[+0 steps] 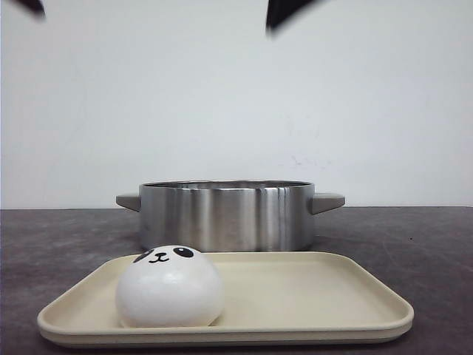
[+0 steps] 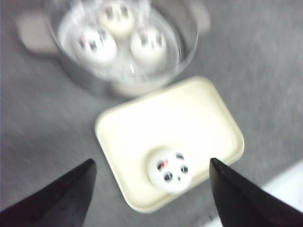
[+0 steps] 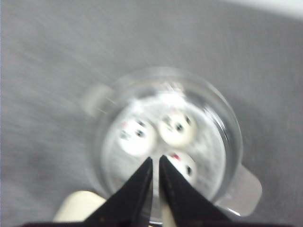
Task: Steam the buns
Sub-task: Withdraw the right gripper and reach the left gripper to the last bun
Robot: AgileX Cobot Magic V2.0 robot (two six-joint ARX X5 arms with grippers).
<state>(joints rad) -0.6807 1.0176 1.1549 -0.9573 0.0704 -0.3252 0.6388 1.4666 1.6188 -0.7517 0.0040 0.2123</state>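
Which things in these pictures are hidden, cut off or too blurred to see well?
- Front view: the pot wall hides its contents.
- Front view: both arms are cut off by the top edge.
- Right wrist view: the right gripper partly covers one bun in the pot.
- Wrist views: blur smears the buns' faces in the pot.

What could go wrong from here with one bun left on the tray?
1. The last bun sits near the tray corner; an off-centre descent of the open left tool could push it off the edge.
2. The pot already holds three buns, and though free space remains, the fourth may land on another.
3. The right tool, nearly closed, hangs over the pot, which risks crowding the left arm's drop.
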